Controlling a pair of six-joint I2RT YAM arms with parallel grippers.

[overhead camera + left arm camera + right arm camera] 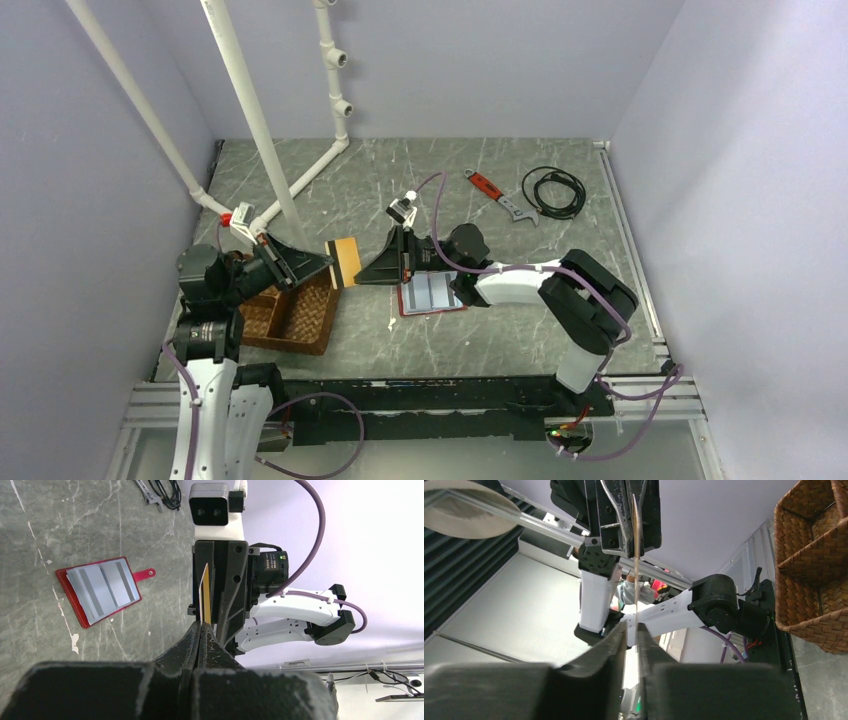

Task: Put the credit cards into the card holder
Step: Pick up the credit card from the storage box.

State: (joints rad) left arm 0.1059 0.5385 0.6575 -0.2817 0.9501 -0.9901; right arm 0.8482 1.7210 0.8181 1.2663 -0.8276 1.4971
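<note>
— What's hard to see?
— The card holder, open on the counter mid-frame, lies half under the right arm. The wicker tray, lower left, is partly covered, and I can't make out its contents.
— Pincers?
— The left pincer clamps the gold card. The right pincer is slightly parted at the card's far edge.

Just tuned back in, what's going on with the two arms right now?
It looks like a mid-air handover. The left gripper is shut on a gold-brown credit card. The right gripper faces it, with its fingers open on either side of the card's free edge. The red card holder lies open on the table beneath the right arm.
</note>
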